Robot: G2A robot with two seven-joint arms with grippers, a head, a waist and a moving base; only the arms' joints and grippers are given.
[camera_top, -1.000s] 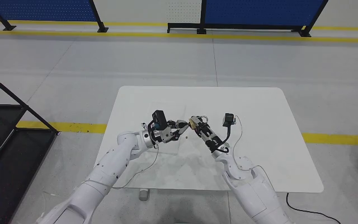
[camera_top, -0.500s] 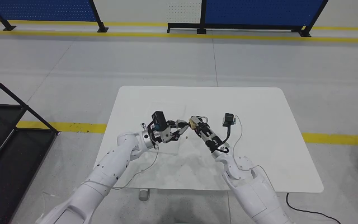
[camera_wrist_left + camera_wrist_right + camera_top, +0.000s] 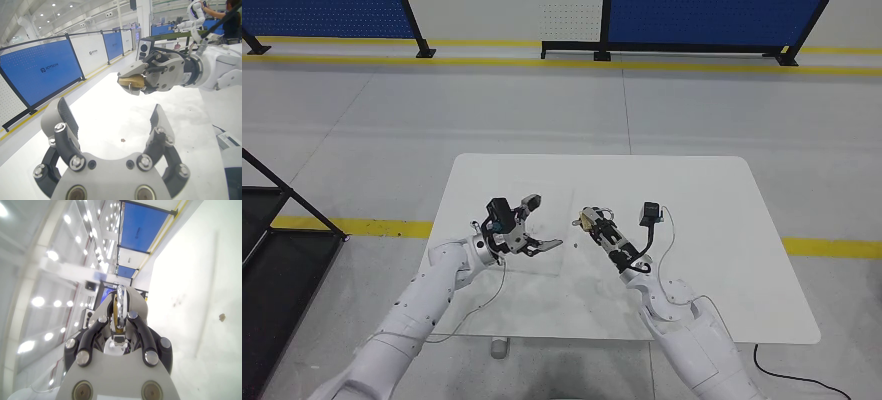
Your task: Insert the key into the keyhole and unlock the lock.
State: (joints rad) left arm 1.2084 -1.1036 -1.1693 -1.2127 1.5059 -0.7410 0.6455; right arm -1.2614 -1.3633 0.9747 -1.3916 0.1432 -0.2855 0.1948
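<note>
The right end effector (image 3: 589, 220) hangs above the middle of the white desk (image 3: 712, 210), its fingers clamped on the brass lock (image 3: 133, 81). The steel shackle (image 3: 120, 302) is turned back toward its own wrist, and the lock's bottom face points across at the other arm. Well apart from it, the left end effector (image 3: 109, 104) hovers over the desk with its fingers spread wide and nothing between them. A small silver piece (image 3: 130, 87) juts from the lock's free end. It may be the key seated in the keyhole, though it is too small to tell for certain. If so, insertion looks done and the left arm is now drawing back from the lock. The next move is for the left arm to draw back further, open and empty, while the right grip holds the lock still.
</note>
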